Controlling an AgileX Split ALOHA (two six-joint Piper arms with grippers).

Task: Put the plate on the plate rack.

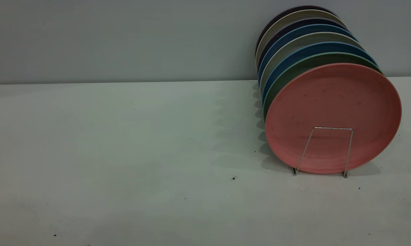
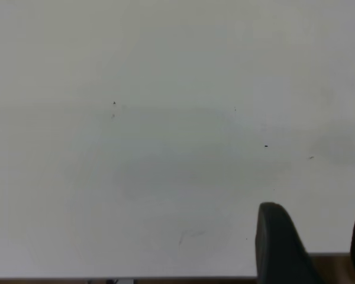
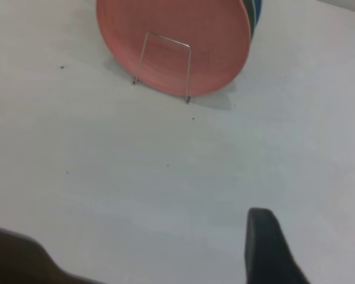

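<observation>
Left gripper (image 2: 316, 248): only visible in its own wrist view, two dark fingers (image 2: 278, 242) spread apart with bare table (image 2: 165, 148) between and ahead of them, so released, holding nothing. Nothing but white tabletop and a few dark specks (image 2: 266, 145) in front of it; plate and rack don't appear in that view, and the arm itself isn't in the exterior view. Right gripper (image 3: 313, 254): also seen only from its own wrist cam, one dark finger (image 3: 269, 251) clear, the other just at the frame edge, gap between them empty, so released too. It hangs above the table, well apart from the rack, with the plate (image 3: 177, 41) straight ahead of the fingers and farther out. In the exterior view the plate (image 1: 333, 118) stands on edge on the right side of the table (image 1: 123, 153), leaning back slightly, as the frontmost of a row of upright plates. It sits on the plate rack (image 1: 323, 150), behind the front wire loop, which crosses its lower face and is much shorter than the plate; the two loop feet touch the table just in front of the plate's bottom rim. Directly behind and touching or nearly touching it is the green plate (image 1: 294, 70), then blue plates (image 1: 287, 56), grey ones and a dark one at the back, near the wall (image 1: 123, 37). Rest of the rack is hidden behind the plates. Neither gripper touches the plate or the rack.
</observation>
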